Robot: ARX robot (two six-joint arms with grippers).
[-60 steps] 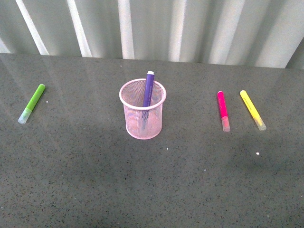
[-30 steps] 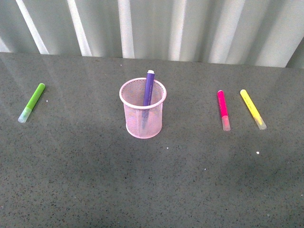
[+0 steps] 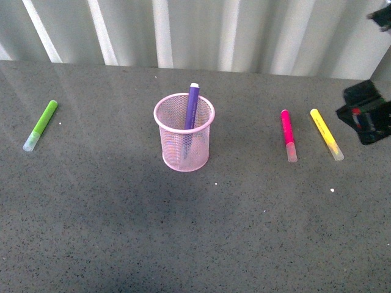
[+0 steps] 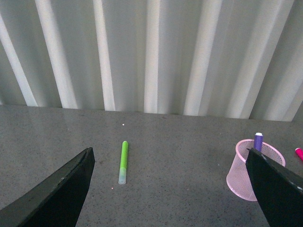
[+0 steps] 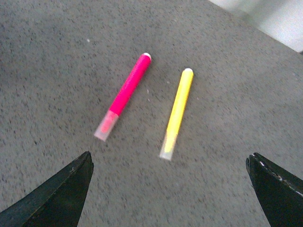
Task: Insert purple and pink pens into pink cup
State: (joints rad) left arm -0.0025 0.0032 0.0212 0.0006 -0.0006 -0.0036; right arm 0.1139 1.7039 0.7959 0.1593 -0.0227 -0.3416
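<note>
From the front, the worktop (image 3: 122,232) is flat, dark grey stone with tiny speckles. The pink cup (image 3: 184,131) stands in the middle, round and made of wire mesh with a smooth rim. The purple pen (image 3: 192,107) stands inside it, leaning on the rim, with its end poking out. The pink pen (image 3: 287,134) lies flat on the worktop to the right of the cup and well apart from it, its see-through cap toward the camera. Just beside it lies a yellow marker (image 3: 325,133), and a green marker (image 3: 41,124) lies far to the left. The black right end effector (image 3: 366,113) shows at the right edge. In the left wrist view, the left end effector (image 4: 168,189) has its two dark fingers (image 4: 57,194) spread wide, holding nothing. In the right wrist view, the right one's pointy fingers are spread wide too, empty, above the pink pen and the yellow marker.
</note>
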